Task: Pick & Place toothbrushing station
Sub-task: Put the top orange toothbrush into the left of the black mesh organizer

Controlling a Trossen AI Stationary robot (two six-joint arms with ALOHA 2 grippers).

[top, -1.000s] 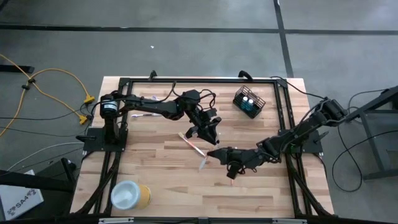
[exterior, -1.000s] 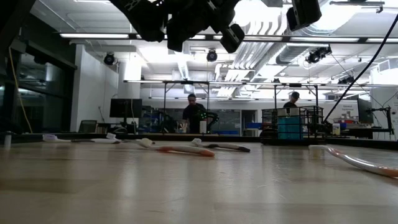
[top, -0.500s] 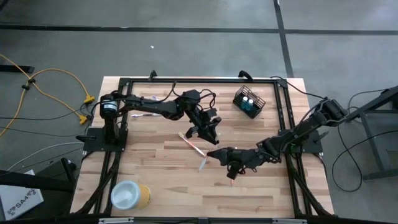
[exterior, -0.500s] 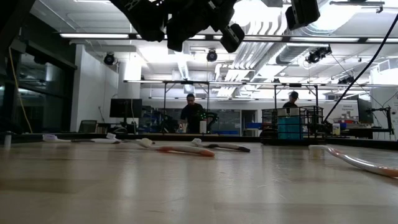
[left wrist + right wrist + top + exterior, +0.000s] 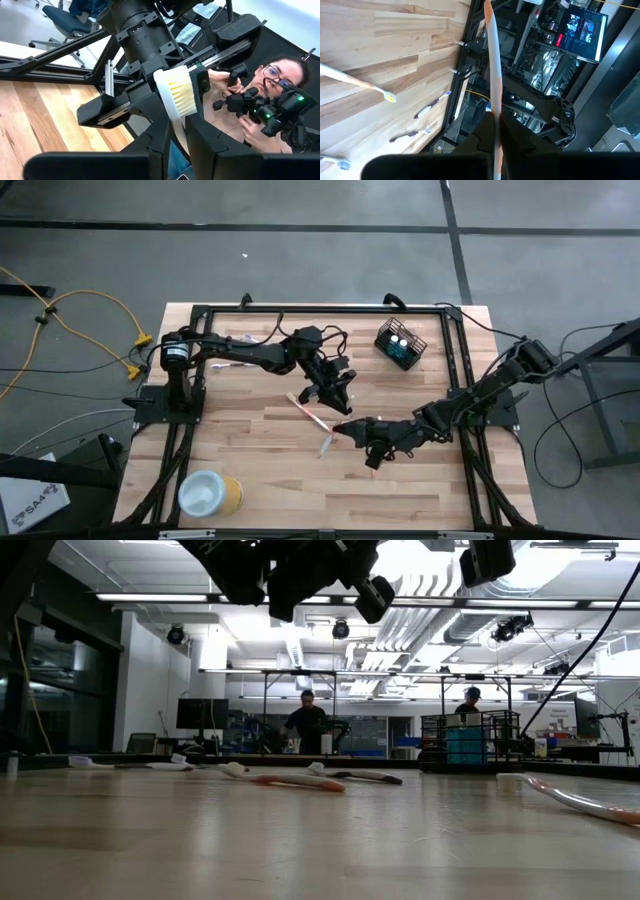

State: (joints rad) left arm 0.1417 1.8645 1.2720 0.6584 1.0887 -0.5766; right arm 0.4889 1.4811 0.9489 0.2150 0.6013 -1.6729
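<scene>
Toothbrushes lie scattered over the wooden surface [image 5: 250,480] while both our arms reach toward its middle. Our left tool [image 5: 336,392] hangs above the centre of the surface with its fingers closed on a white-bristled toothbrush [image 5: 176,95]; in the left wrist view the brush head stands up between the two dark fingers, bristles plainly showing. Our right tool [image 5: 376,450] sits just in front of it, about as high over the boards, clamped on a pale pink toothbrush [image 5: 492,75] whose thin handle runs straight out from between the fingers in the right wrist view.

We see the black wire-mesh holder [image 5: 401,343] standing near the far right corner of the surface, well apart from both tools, with two small blue tubes [image 5: 399,342] upright inside it. Between the tools, an orange-and-white toothbrush [image 5: 308,412] lies flat on the boards, and a white one [image 5: 328,444] is held in the air just beside the right tool. More brushes rest near the far left edge [image 5: 232,364].

A yellow cylinder with a white top [image 5: 208,493] stands at the near left corner. In the low view, two people [image 5: 307,725] show in the room behind the surface.
</scene>
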